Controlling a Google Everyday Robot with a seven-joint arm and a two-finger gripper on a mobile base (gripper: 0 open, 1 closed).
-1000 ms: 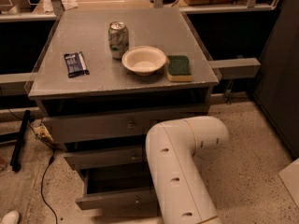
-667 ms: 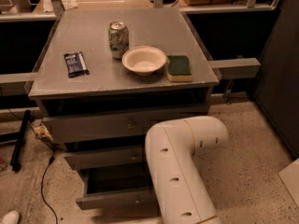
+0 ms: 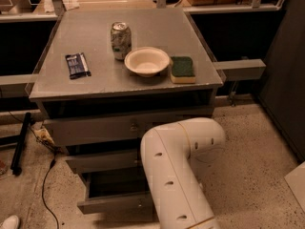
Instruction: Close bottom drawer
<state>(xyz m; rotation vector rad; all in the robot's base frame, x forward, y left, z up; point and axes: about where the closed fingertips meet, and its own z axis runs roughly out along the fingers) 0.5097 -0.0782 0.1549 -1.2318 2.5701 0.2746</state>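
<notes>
The bottom drawer (image 3: 114, 203) of the grey cabinet stands pulled out, its flat grey front low in the view and its dark inner box (image 3: 116, 183) open behind it. Above it are the middle drawer (image 3: 102, 160) and the wide top drawer (image 3: 95, 129), both nearer shut. My white arm (image 3: 174, 168) reaches down in front of the cabinet's right side and covers the right end of the drawers. The gripper is out of view, hidden below the arm.
On the cabinet top (image 3: 95, 80) lie a dark snack packet (image 3: 77, 65), a soda can (image 3: 120, 40), a white bowl (image 3: 147, 61) and a green sponge (image 3: 182, 69). A black cable (image 3: 45, 185) and a black bar (image 3: 21, 142) lie on the speckled floor at left.
</notes>
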